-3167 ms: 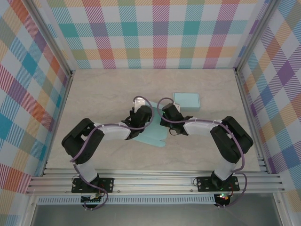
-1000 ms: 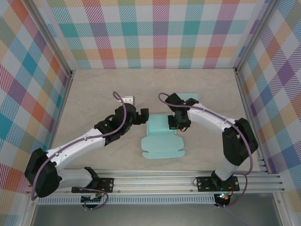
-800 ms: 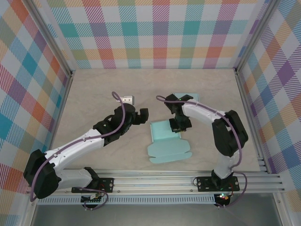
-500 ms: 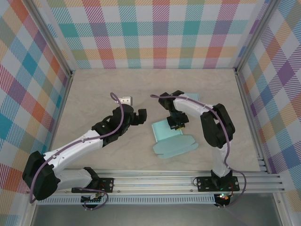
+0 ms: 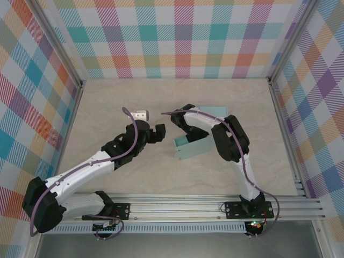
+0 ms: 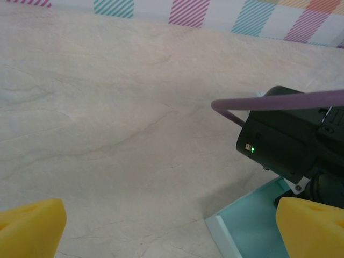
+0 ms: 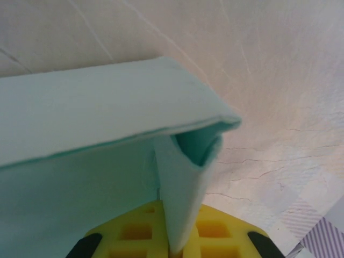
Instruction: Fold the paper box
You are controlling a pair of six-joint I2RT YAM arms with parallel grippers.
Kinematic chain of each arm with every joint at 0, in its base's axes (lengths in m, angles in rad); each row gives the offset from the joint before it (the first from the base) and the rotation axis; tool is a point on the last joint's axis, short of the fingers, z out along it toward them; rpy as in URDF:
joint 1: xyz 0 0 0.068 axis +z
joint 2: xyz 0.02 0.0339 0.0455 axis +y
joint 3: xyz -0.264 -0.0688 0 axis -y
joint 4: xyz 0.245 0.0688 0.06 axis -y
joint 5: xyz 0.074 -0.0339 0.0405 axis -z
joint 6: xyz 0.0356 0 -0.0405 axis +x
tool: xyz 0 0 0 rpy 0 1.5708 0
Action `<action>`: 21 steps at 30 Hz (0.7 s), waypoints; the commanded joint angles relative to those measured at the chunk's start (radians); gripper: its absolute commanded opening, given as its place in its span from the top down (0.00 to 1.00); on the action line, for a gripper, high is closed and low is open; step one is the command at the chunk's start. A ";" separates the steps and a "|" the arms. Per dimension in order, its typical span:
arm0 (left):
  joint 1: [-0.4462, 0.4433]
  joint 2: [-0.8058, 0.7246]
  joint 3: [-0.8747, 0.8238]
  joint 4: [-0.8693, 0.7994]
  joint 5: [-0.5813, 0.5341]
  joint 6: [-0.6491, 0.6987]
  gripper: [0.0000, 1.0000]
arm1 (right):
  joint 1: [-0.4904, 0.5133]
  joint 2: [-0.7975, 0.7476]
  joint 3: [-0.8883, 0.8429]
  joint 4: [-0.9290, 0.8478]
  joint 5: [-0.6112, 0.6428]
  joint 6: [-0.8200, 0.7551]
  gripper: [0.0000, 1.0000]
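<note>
One pale teal paper box (image 5: 192, 148) sits just right of centre in the top view, on the beige marbled surface (image 5: 118, 97). It is partly folded, with a long panel standing on edge rather than lying flat. In the right wrist view the paper box (image 7: 97, 107) takes up the left and middle of the frame. Its upper panel curls over into a rounded fold, and a thin flap hangs down from that fold. The flap runs between the yellow fingers (image 7: 134, 231) of the right claw (image 7: 171, 236), which is clamped on it. The left claw (image 5: 154, 131) hangs just left of the box, apart from it, with its jaws spread wide. In the left wrist view a corner of the box shows at the lower right. A second teal box (image 5: 217, 110) lies just above the first, partly behind the right arm (image 5: 231, 142).
</note>
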 commanded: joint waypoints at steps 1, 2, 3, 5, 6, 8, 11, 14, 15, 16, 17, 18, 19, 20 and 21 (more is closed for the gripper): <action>0.011 -0.025 -0.006 -0.039 -0.063 -0.006 0.00 | 0.011 0.064 -0.030 0.160 0.008 0.012 0.94; 0.014 -0.027 -0.008 -0.045 -0.070 -0.012 0.00 | 0.012 0.045 -0.033 0.157 0.008 0.008 0.88; 0.017 -0.027 -0.008 -0.051 -0.075 -0.015 0.00 | 0.012 0.023 -0.036 0.154 0.009 0.004 0.82; 0.024 -0.022 -0.008 -0.058 -0.076 -0.017 0.01 | 0.012 -0.030 -0.042 0.150 0.014 -0.008 0.65; 0.028 -0.018 -0.007 -0.061 -0.075 -0.017 0.02 | 0.012 -0.055 -0.042 0.150 0.014 -0.014 0.60; 0.040 0.000 0.001 -0.074 -0.073 -0.017 0.03 | 0.012 -0.108 -0.040 0.149 0.022 -0.026 0.51; 0.055 0.042 0.013 -0.082 -0.056 -0.010 0.07 | 0.012 -0.176 -0.029 0.147 0.041 -0.037 0.44; 0.078 0.096 0.029 -0.085 -0.036 -0.011 0.11 | 0.011 -0.237 -0.016 0.148 0.047 -0.047 0.35; 0.086 0.113 0.033 -0.084 -0.030 -0.008 0.11 | 0.012 -0.258 -0.013 0.152 0.046 -0.047 0.33; 0.095 0.136 0.038 -0.078 -0.019 0.000 0.11 | 0.012 -0.281 -0.011 0.157 0.047 -0.047 0.31; 0.107 0.164 0.047 -0.074 -0.001 0.008 0.12 | 0.014 -0.305 -0.009 0.161 0.047 -0.045 0.30; 0.119 0.190 0.058 -0.070 0.016 0.013 0.12 | 0.014 -0.329 -0.007 0.165 0.046 -0.041 0.30; 0.131 0.222 0.071 -0.063 0.030 0.022 0.13 | 0.013 -0.360 -0.008 0.171 0.043 -0.035 0.30; 0.143 0.254 0.085 -0.057 0.044 0.028 0.14 | 0.014 -0.396 -0.013 0.180 0.043 -0.027 0.30; 0.151 0.284 0.097 -0.046 0.057 0.039 0.16 | 0.014 -0.439 -0.021 0.190 0.042 -0.016 0.30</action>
